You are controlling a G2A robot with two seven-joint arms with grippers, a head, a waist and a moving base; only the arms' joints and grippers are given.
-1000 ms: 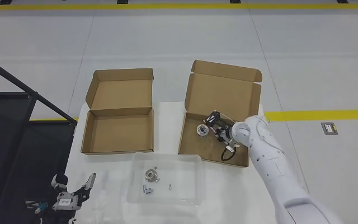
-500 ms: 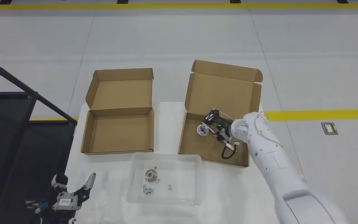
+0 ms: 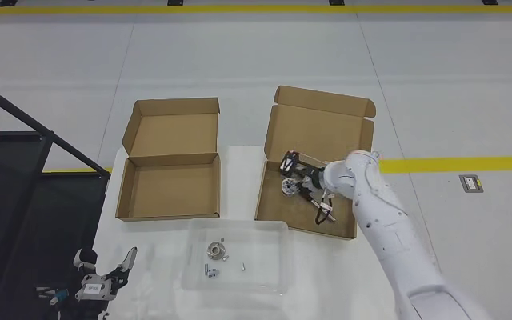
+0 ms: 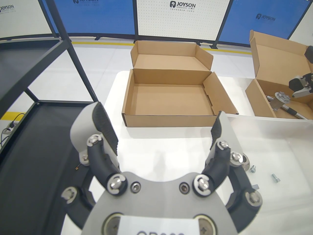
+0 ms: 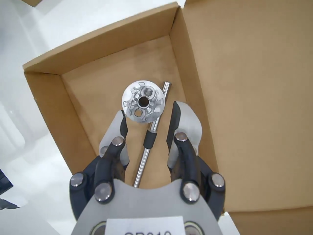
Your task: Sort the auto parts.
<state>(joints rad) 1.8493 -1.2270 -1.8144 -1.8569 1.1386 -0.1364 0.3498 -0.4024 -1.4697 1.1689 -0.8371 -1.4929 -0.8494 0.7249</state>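
- We find the right gripper (image 5: 149,112) over the right box (image 3: 272,206), its fingers apart and holding nothing. The metal disc (image 5: 143,101) lies just beyond its fingertips, and the rod (image 5: 151,135) runs between them.
- The right wrist view resolves the rod's dark sleeve, which is a blur from above.
- Since a second ago, the gripper has shifted toward the box's lid.

The left box (image 3: 168,188) and right box (image 3: 320,132) are plain brown, on a white desk (image 3: 240,180). The disc (image 5: 143,102) is bright silver, the rod (image 5: 149,140) silver with a black sleeve. The left pincer (image 4: 159,113) is grey with black ribbed pads. A yellow stripe (image 3: 448,165) crosses the grey floor (image 3: 240,56).
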